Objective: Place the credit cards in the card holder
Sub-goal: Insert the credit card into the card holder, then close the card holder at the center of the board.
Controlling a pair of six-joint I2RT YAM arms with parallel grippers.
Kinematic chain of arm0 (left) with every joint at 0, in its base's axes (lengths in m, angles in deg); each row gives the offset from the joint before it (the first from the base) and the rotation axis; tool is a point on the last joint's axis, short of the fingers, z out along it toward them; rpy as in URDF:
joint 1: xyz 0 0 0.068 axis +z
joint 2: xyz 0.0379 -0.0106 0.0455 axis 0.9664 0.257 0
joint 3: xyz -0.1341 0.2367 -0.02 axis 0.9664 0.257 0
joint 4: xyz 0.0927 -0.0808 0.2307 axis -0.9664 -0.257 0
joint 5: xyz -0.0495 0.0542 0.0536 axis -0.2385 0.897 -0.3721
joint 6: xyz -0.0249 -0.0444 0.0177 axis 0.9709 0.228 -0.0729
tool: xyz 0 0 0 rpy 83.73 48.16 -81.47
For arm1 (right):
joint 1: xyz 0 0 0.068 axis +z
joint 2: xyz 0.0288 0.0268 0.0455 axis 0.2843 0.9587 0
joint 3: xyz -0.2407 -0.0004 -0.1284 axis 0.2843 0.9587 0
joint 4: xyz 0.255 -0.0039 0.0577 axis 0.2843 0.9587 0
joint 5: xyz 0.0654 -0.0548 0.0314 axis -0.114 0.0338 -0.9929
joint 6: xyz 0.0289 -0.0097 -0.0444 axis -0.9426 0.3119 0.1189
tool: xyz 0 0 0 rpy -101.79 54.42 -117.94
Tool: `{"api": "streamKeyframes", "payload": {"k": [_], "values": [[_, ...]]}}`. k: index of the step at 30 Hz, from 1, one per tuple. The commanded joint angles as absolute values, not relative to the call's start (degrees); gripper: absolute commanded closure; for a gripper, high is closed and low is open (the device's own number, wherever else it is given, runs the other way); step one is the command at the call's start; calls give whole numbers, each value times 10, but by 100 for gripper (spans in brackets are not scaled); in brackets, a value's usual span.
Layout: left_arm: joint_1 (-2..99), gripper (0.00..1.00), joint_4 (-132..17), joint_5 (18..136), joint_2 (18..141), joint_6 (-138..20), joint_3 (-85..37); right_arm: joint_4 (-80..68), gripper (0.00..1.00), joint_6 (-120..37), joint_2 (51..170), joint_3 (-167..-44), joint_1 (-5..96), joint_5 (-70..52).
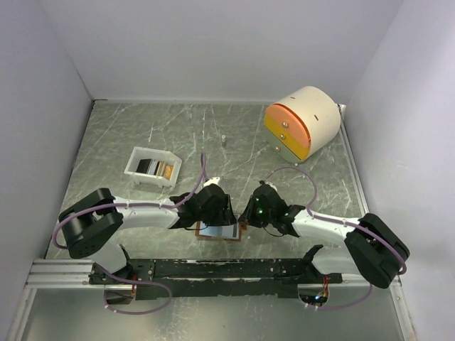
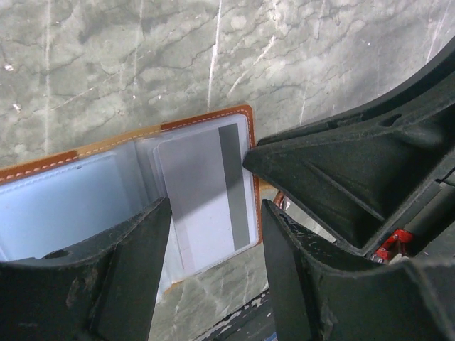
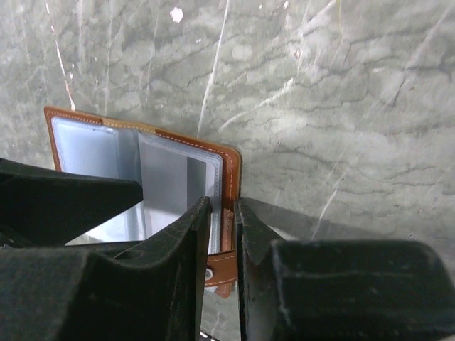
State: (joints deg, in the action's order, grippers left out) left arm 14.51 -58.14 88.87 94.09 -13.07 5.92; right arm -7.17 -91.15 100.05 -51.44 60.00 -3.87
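The card holder [image 1: 219, 231] lies open on the table between the two arms, brown rim outward and pale blue pockets up. A silver-grey credit card [image 2: 206, 192] with a darker stripe sits in its right-hand pocket, also seen as a grey card [image 3: 170, 186] in the right wrist view. My left gripper [image 2: 215, 213] hovers open over that card, one finger on each side, holding nothing. My right gripper [image 3: 222, 206] is partly open at the card holder's right edge [image 3: 229, 213], by the brown snap strap. More credit cards [image 1: 159, 169], dark and gold, lie in the white tray.
The white tray [image 1: 136, 162] stands at the left middle of the table. A big cream-and-orange round drawer unit [image 1: 302, 122] sits at the back right. A small grey peg [image 1: 223, 139] stands further back. A black rail [image 1: 213, 270] runs along the near edge.
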Motion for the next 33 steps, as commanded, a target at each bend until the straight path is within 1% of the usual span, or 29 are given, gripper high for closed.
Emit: {"api": "streamKeyframes", "payload": {"k": [1,4,9,13,15,19,26,33], "values": [[139,36,-523,854,957,-133,30,-31,80,-879,1006,-541,589,-3],[140,33,-562,875,953,-137,14,3,79,-866,988,-554,586,15],[163,29,-584,889,910,-132,38,74,70,-852,940,-568,585,38],[186,25,-612,902,875,-132,56,111,68,-866,901,-571,593,41],[203,25,-628,901,860,-133,63,119,68,-877,894,-573,608,44],[237,26,-670,898,831,-145,75,154,66,-891,902,-595,642,78],[282,18,-697,882,751,-151,130,173,63,-878,937,-626,677,114],[290,17,-673,837,735,-125,185,165,64,-850,980,-637,679,102]]}}
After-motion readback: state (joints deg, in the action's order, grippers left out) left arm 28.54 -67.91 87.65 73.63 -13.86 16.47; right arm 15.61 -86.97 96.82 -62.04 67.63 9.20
